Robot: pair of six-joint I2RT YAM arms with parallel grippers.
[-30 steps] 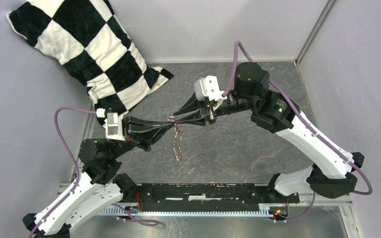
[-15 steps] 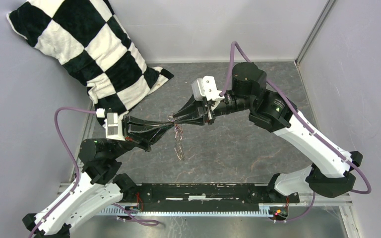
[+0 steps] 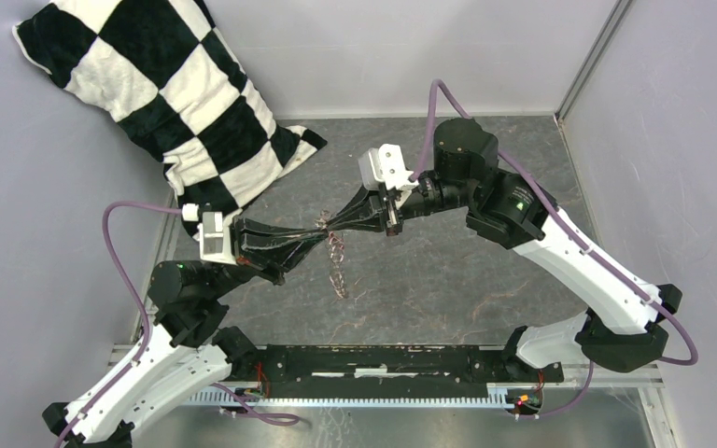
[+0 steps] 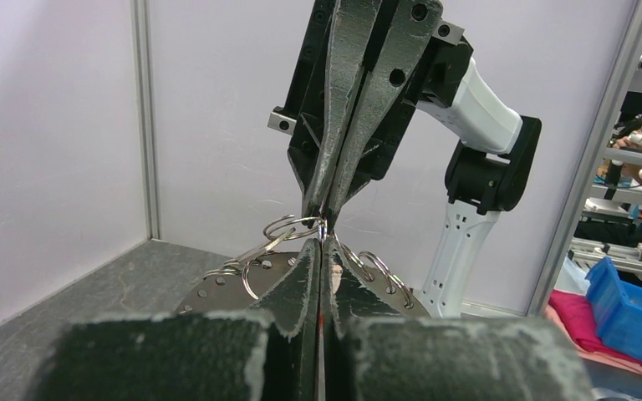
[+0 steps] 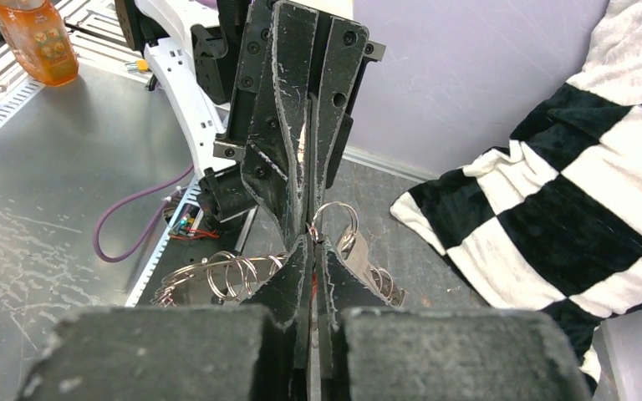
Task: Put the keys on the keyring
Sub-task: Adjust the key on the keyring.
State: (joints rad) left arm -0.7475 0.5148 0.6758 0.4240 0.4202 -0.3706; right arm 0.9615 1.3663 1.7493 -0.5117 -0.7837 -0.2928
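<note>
Both arms meet tip to tip above the table (image 3: 448, 271), just off the low corner of the checkered cushion (image 3: 168, 93), near it but not touching.

- left gripper (image 3: 321, 230): fingers pressed together, pinching the keyring (image 3: 337, 266) at its top.
- right gripper (image 3: 330, 224): fingers also pressed together, nipping a ring of the same cluster at the same spot. Both wrist views show the two sets of tips nose to nose with a wire loop caught at the joint.
- The keyring hangs from that pinch as a flat, round metal plate with silver rings along its rim, with its low end toward the arm bases, away from the cushion. I can't tell whether that end touches the table.
- The key: I can't single it out. A flat silver piece hangs among the rings on the cushion side of the tips in the right wrist view, but it's too small to call.

Containers:
- orange bottle (image 5: 38, 38): upright on a metal sheet well apart from the cushion, at the far opposite side of the right wrist view. It looks orange throughout and the fill level is unreadable.
- blue bin (image 4: 635, 296): seen only in the left wrist view, where the cushion doesn't show. Its contents are hidden, and pink-red cloth (image 4: 589, 330) lies just beside it.
</note>
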